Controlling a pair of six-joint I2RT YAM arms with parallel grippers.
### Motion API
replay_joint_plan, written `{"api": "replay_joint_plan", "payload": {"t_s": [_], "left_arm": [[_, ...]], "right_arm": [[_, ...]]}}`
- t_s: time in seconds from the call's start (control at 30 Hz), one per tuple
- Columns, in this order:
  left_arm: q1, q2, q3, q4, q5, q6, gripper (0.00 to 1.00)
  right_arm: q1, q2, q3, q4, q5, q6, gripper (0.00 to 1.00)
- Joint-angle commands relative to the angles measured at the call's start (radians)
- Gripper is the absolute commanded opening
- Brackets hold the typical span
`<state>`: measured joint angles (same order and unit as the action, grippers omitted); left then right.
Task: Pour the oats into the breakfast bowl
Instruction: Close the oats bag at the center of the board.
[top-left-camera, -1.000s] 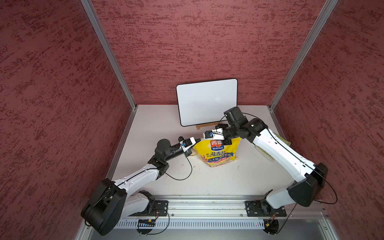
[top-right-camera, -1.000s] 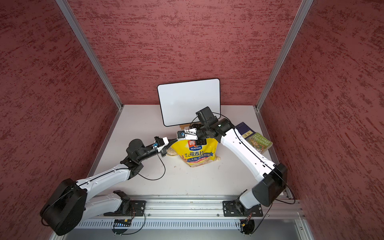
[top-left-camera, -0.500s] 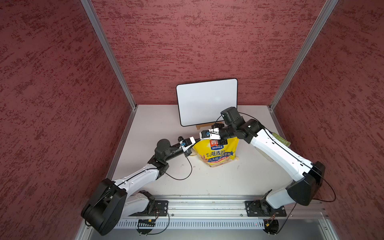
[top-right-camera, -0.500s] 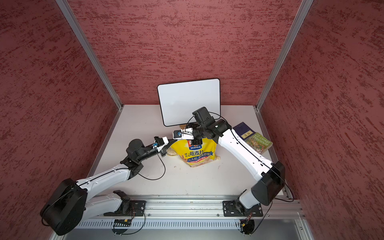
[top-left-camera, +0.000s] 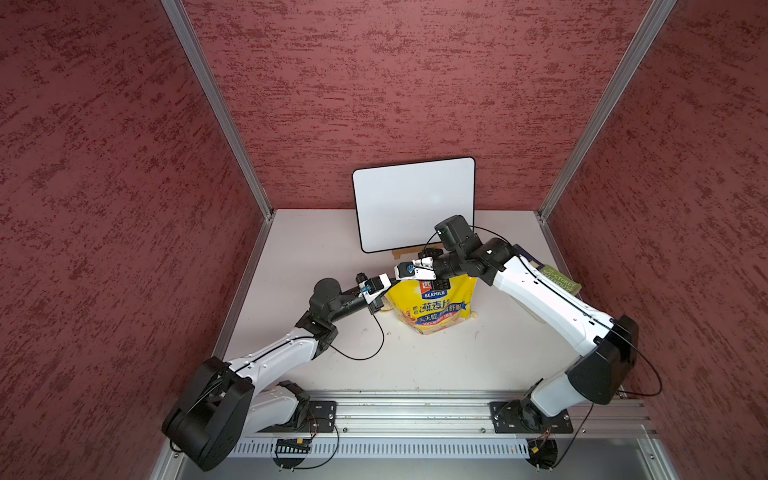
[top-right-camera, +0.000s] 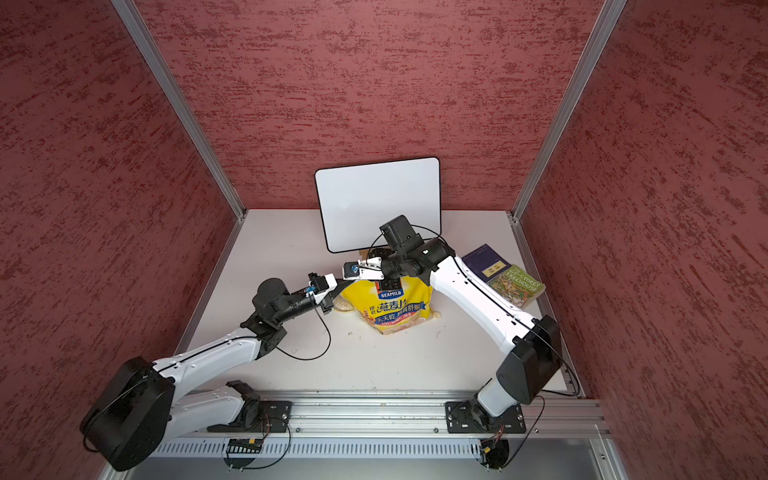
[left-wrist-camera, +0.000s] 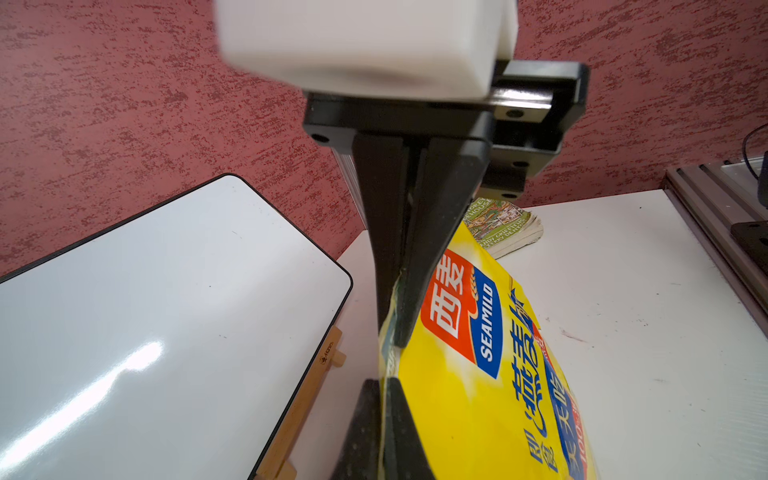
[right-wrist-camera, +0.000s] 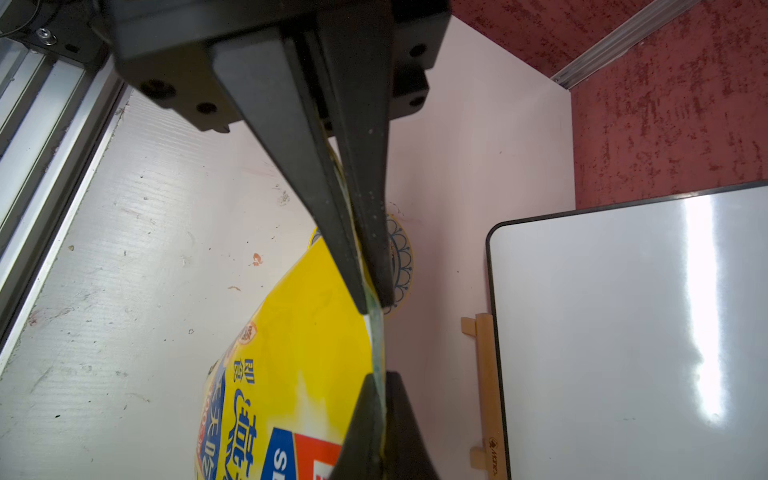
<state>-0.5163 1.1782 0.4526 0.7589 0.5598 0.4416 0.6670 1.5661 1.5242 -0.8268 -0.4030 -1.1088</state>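
The yellow SEAMILD pouch of oats (top-left-camera: 434, 307) (top-right-camera: 392, 309) stands tilted mid-table in both top views. My left gripper (top-left-camera: 377, 305) (left-wrist-camera: 384, 415) is shut on the left end of its top edge. My right gripper (top-left-camera: 440, 284) (right-wrist-camera: 380, 415) is shut on the same edge further right. The left wrist view shows the right gripper's fingers (left-wrist-camera: 419, 232) pinching the green strip. The breakfast bowl (right-wrist-camera: 402, 257) shows a sliver of blue patterned rim below the pouch's top corner, behind the left gripper's fingers (right-wrist-camera: 316, 174). In the top views the bowl shows as a beige patch beside the pouch's left side.
A white board (top-left-camera: 413, 203) on a wooden stand leans just behind the pouch. A green illustrated book (top-right-camera: 515, 286) and a dark blue one (top-right-camera: 486, 261) lie at the right wall. Red walls enclose three sides, and a metal rail (top-left-camera: 415, 411) runs along the front.
The right arm has carried its end of the pouch's top edge a little to the left. The left arm has stayed in place. Both grips are unchanged.
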Motion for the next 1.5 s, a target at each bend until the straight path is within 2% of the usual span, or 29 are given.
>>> {"api": "replay_joint_plan", "payload": {"t_s": [0.0, 0.07, 0.13, 0.17, 0.2, 0.23, 0.37, 0.43, 0.47, 0.5, 0.53, 0.57, 0.67, 0.73, 0.8, 0.83, 0.87, 0.9, 1.0, 1.1, 1.13, 1.17, 1.27, 1.33, 1.4, 1.47], "left_arm": [[-0.004, -0.022, -0.006, 0.050, 0.014, -0.006, 0.00], [-0.002, -0.027, -0.010, 0.050, 0.012, -0.005, 0.00], [-0.002, -0.030, -0.012, 0.048, 0.010, -0.005, 0.00], [-0.002, -0.031, -0.012, 0.048, 0.010, -0.004, 0.00], [-0.002, -0.032, -0.014, 0.049, 0.012, -0.006, 0.00], [-0.002, -0.032, -0.015, 0.047, 0.010, -0.006, 0.00], [-0.001, -0.034, -0.016, 0.046, 0.008, -0.005, 0.00], [0.000, -0.035, -0.017, 0.046, 0.009, -0.004, 0.00], [-0.001, -0.035, -0.017, 0.047, 0.009, -0.005, 0.00], [0.000, -0.035, -0.017, 0.046, 0.010, -0.005, 0.00], [0.001, -0.035, -0.018, 0.045, 0.010, -0.006, 0.00], [0.000, -0.036, -0.018, 0.045, 0.010, -0.006, 0.00], [0.000, -0.038, -0.021, 0.042, 0.008, -0.006, 0.00], [0.001, -0.042, -0.022, 0.040, 0.008, -0.005, 0.00], [0.001, -0.046, -0.023, 0.035, 0.007, -0.004, 0.00], [0.002, -0.047, -0.023, 0.033, 0.006, -0.004, 0.00], [0.002, -0.048, -0.023, 0.030, 0.006, -0.004, 0.00], [0.002, -0.050, -0.024, 0.030, 0.006, -0.003, 0.00], [0.004, -0.053, -0.026, 0.025, 0.005, -0.003, 0.00], [0.006, -0.059, -0.028, 0.023, 0.004, -0.003, 0.00], [0.007, -0.060, -0.028, 0.023, 0.004, -0.003, 0.00], [0.007, -0.060, -0.028, 0.021, 0.004, -0.004, 0.00], [0.008, -0.064, -0.026, 0.020, 0.004, -0.004, 0.00], [0.007, -0.065, -0.027, 0.017, 0.005, -0.003, 0.00], [0.007, -0.066, -0.028, 0.017, 0.004, -0.004, 0.00], [0.007, -0.067, -0.028, 0.013, 0.003, -0.004, 0.00]], "right_arm": [[0.000, -0.035, 0.003, -0.011, 0.055, -0.013, 0.01], [-0.014, -0.044, -0.004, -0.019, 0.069, -0.018, 0.14], [-0.030, -0.049, -0.002, -0.032, 0.073, -0.025, 0.16], [-0.036, -0.050, 0.002, -0.043, 0.073, -0.029, 0.13], [-0.042, -0.051, 0.006, -0.053, 0.076, -0.033, 0.04], [-0.046, -0.051, 0.011, -0.065, 0.076, -0.038, 0.00], [-0.062, -0.060, 0.012, -0.076, 0.088, -0.042, 0.00], [-0.070, -0.066, 0.006, -0.071, 0.096, -0.046, 0.15], [-0.074, -0.068, 0.004, -0.068, 0.098, -0.048, 0.18], [-0.078, -0.070, 0.004, -0.070, 0.096, -0.051, 0.16], [-0.083, -0.068, 0.007, -0.079, 0.097, -0.056, 0.06], [-0.087, -0.069, 0.010, -0.087, 0.096, -0.057, 0.00], [-0.097, -0.073, 0.009, -0.092, 0.107, -0.061, 0.00], [-0.108, -0.085, -0.007, -0.079, 0.111, -0.066, 0.13], [-0.118, -0.093, -0.013, -0.073, 0.108, -0.067, 0.18], [-0.126, -0.094, -0.011, -0.079, 0.108, -0.072, 0.14], [-0.131, -0.094, -0.007, -0.089, 0.108, -0.075, 0.02], [-0.138, -0.092, -0.003, -0.101, 0.107, -0.077, 0.00], [-0.155, -0.100, -0.003, -0.108, 0.108, -0.078, 0.00], [-0.172, -0.105, -0.014, -0.101, 0.109, -0.084, 0.08], [-0.178, -0.106, -0.013, -0.104, 0.107, -0.084, 0.08], [-0.183, -0.105, -0.011, -0.110, 0.105, -0.084, 0.01], [-0.198, -0.105, -0.006, -0.121, 0.107, -0.086, 0.00], [-0.204, -0.125, -0.019, -0.104, 0.120, -0.092, 0.16], [-0.208, -0.133, -0.023, -0.102, 0.126, -0.100, 0.19], [-0.213, -0.130, -0.017, -0.110, 0.129, -0.102, 0.17]]}}
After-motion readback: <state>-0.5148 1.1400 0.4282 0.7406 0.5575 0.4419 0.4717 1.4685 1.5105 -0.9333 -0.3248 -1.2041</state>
